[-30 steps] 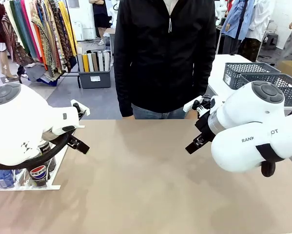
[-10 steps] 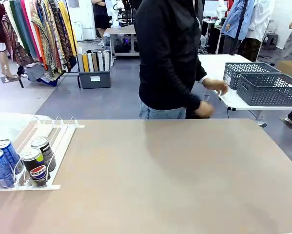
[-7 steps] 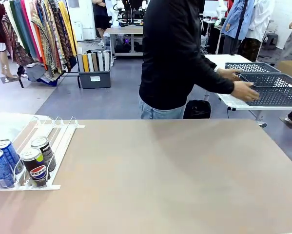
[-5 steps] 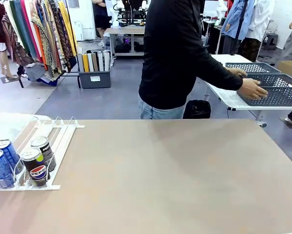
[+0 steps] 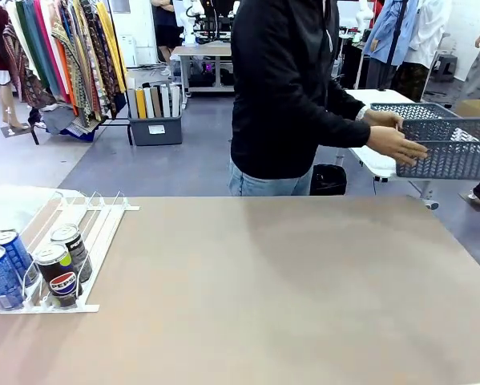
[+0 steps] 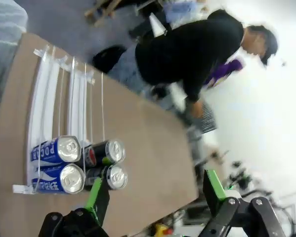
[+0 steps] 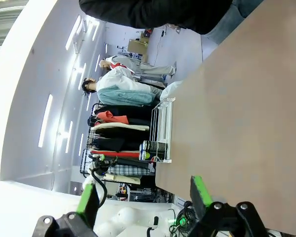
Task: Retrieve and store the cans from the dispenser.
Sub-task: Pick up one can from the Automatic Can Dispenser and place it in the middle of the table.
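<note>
1. Cans (image 5: pixel 54 269) crowd the low front end of the dispenser (image 5: pixel 103 220), two blue on its outer side and two black on the side facing the open bench (image 5: pixel 272 281). They seem to stand tops-up and leaning, though the angle makes that hard to swear to. The slope and the clear stops look meant to hold them right where a claw can get at them.
2. Behind the cans, the dispenser's upper lanes are bare white rails running up to its raised back edge.
3. From its own camera, the left claw (image 6: pixel 155 192) hangs above and to one side of the dispenser, green pads spread wide with nothing between them. Looking at a slant at the cans' silver tops, it reads to me as parked ready for a first pick.
4. Over on the other side, the right claw (image 7: pixel 144 197) is also spread wide and empty, well apart from the dispenser, which shows small at the far end of the bench in its view.
5. Well away from the dispenser, beyond the opposite corner of the bench, the person has both hands (image 5: pixel 396 144) on a grey lattice basket (image 5: pixel 460 152) and holds it up. My guess is that it is coming over to store the cans.
6. No can is out of the dispenser, so retrieval has not begun.
</note>
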Motion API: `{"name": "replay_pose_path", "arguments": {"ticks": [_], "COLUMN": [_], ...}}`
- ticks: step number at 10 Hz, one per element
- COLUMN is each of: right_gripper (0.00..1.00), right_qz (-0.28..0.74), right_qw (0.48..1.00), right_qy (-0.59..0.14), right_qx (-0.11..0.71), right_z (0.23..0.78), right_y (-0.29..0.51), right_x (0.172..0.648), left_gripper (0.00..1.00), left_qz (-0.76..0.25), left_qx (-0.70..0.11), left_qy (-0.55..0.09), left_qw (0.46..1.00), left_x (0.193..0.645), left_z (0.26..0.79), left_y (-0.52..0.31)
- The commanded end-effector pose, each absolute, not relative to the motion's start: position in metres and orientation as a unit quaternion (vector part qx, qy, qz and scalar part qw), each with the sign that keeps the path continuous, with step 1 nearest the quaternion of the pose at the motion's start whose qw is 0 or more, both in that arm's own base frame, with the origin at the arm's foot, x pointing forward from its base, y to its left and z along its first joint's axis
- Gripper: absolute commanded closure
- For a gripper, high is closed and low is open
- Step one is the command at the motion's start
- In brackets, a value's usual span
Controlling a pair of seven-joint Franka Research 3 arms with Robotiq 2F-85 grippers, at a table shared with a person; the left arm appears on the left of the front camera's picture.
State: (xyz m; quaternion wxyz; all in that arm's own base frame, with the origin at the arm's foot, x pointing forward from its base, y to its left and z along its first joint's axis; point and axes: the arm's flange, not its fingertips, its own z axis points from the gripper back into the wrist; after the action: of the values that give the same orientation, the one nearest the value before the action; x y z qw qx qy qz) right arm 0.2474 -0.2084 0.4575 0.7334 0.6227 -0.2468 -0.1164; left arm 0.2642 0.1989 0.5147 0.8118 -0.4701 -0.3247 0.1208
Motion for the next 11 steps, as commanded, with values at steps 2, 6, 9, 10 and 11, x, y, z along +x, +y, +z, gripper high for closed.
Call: {"name": "replay_pose_path", "arguments": {"ticks": [2, 6, 9, 10, 11], "right_gripper": [0.00, 0.00, 0.00, 0.00, 0.00], "right_qz": [-0.108, -0.108, -0.108, -0.108, -0.108], "right_qw": [0.732, 0.732, 0.732, 0.732, 0.732], "right_qy": [-0.252, -0.252, -0.252, -0.252, -0.252], "right_qx": [0.624, 0.624, 0.624, 0.624, 0.624], "right_z": [0.459, 0.459, 0.459, 0.459, 0.459], "right_y": [-0.210, -0.210, -0.210, -0.210, -0.210], "right_x": [0.247, 0.247, 0.247, 0.247, 0.247], "left_gripper": [0.00, 0.00, 0.00, 0.00, 0.00], "left_qz": [-0.027, -0.086, -0.102, -0.081, -0.027], "left_qx": [-0.279, -0.101, -0.077, -0.066, -0.077], "left_qy": [-0.198, -0.126, -0.068, -0.019, -0.013], "left_qw": [0.939, 0.983, 0.989, 0.994, 0.997], "left_x": [0.315, 0.345, 0.348, 0.354, 0.362], "left_z": [0.546, 0.515, 0.490, 0.477, 0.477], "left_y": [0.104, 0.006, -0.025, -0.023, -0.018]}}
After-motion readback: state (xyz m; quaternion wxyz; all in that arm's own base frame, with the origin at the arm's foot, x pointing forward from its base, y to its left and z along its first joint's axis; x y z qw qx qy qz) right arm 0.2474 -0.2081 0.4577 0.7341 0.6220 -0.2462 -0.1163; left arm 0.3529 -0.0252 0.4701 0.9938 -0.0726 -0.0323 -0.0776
